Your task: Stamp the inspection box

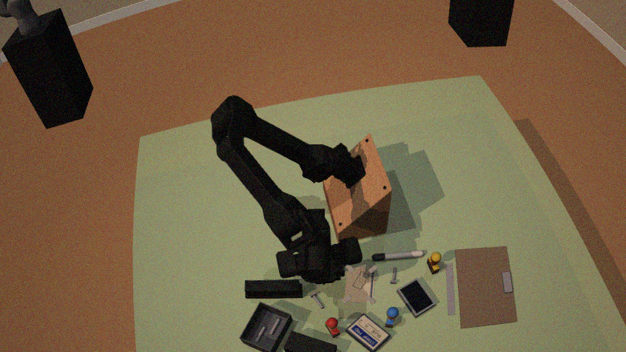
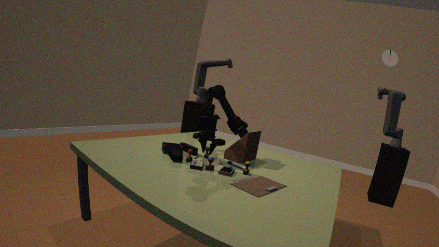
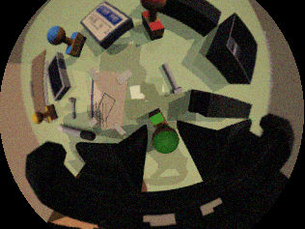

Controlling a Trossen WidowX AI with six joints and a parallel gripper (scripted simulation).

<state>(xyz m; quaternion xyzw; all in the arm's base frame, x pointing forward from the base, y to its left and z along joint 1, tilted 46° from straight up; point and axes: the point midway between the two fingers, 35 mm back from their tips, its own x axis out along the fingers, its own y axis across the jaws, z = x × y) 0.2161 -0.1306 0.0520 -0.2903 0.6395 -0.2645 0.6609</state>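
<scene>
A green-knobbed stamp (image 2: 207, 148) (image 3: 165, 139) stands upright on the bench, hidden under the arm in the top view. My gripper (image 2: 206, 152) (image 3: 162, 126) is open, pointing down, with its fingers on either side of this stamp and gaps visible beside the knob. The card (image 1: 355, 293) (image 3: 117, 88) is taped down beside it, with a thin-lined box drawn on it. The open dark ink pad (image 1: 416, 296) (image 2: 227, 170) (image 3: 59, 77) lies beyond the card. Red (image 1: 331, 323) (image 2: 189, 151) (image 3: 153, 28), blue (image 1: 392, 312) (image 2: 210, 159) (image 3: 56, 35) and yellow (image 1: 435, 256) (image 2: 247, 163) stamps also stand there. No PASS lettering is legible.
A labelled stamp pad case (image 1: 368, 332) (image 3: 106, 24) lies near the red stamp. A dark open box (image 1: 266, 327) and black blocks (image 1: 273, 289) are to the left. A marker (image 1: 398, 255), a wooden wedge (image 1: 365, 197) and a brown clipboard (image 1: 483, 288) are also around.
</scene>
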